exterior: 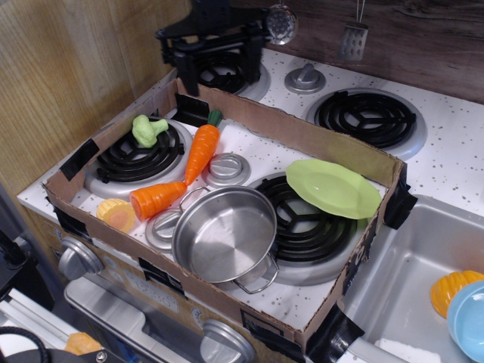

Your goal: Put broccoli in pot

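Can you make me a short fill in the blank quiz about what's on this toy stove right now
1. The broccoli sits on a black coil ____.
2. The inside of the pot is ____.
3. The green plate leans on the burner to the ____ of the pot in the picture.
4. The gripper hangs above the back burner with its jaws ____.

Missing words: burner; empty; right; open
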`<action>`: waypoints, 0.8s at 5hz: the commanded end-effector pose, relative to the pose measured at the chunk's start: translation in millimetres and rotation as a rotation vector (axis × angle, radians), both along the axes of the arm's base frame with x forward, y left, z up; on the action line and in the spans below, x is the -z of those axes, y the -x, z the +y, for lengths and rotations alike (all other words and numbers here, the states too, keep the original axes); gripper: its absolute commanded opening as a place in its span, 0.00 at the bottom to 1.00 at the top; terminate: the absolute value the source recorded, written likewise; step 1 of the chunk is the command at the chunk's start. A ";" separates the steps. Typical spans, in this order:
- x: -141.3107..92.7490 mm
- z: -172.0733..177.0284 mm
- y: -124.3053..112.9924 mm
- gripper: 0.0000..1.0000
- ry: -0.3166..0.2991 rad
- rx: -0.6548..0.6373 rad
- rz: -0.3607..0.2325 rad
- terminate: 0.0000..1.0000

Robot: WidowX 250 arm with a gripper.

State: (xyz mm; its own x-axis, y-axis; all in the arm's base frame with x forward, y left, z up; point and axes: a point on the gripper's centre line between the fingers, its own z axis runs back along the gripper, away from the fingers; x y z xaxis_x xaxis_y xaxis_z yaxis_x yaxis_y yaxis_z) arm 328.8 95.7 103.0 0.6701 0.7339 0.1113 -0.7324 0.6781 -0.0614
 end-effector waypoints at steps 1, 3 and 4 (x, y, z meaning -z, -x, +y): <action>1.9 29.4 6.9 1.00 0.014 -0.130 0.001 0.00; 21.7 42.9 15.4 1.00 0.045 -0.266 0.055 0.00; 26.4 42.0 9.5 1.00 0.055 -0.341 0.078 0.00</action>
State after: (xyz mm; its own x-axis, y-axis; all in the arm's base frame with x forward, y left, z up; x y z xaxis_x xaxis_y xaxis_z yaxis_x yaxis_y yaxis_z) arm 317.9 135.9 61.9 0.3928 0.9195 -0.0116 -0.9196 0.3929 0.0034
